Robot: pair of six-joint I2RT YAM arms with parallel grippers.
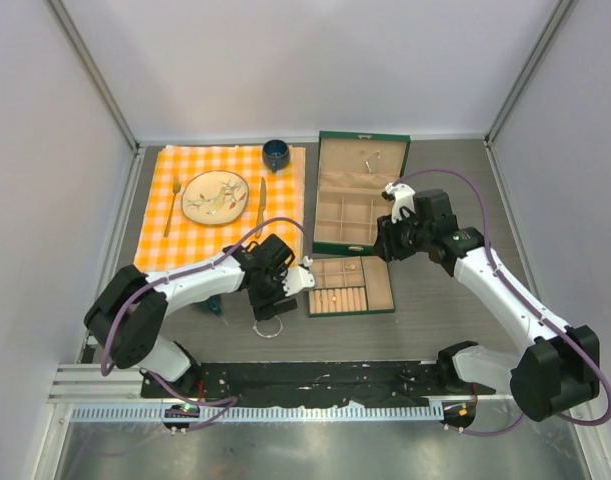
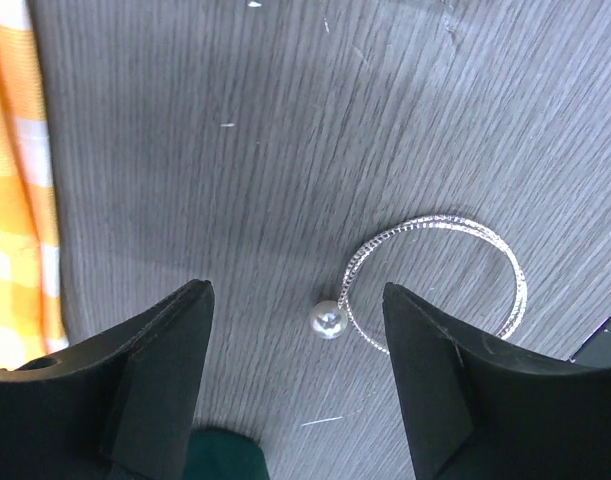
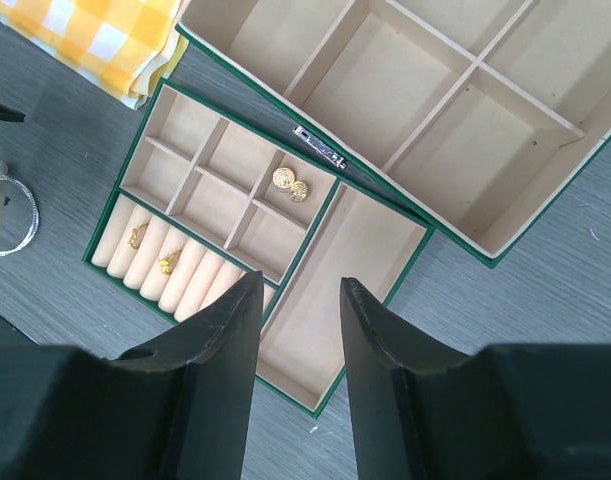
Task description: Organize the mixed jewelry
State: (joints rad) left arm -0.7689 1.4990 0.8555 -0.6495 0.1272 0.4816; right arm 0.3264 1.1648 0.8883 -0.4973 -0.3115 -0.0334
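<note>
Your left end effector hangs wide over the stud beside the bangle. Your right end effector stands narrower, empty.

I'm seeing a dark grey wood-grain table under the left claw and the right claw. Plain white walls stand beyond both claws and out to either side, with metal posts in the far corners. Behind the claws, a metal rail lines the near edge. The light is even and the shadows are soft.
</note>
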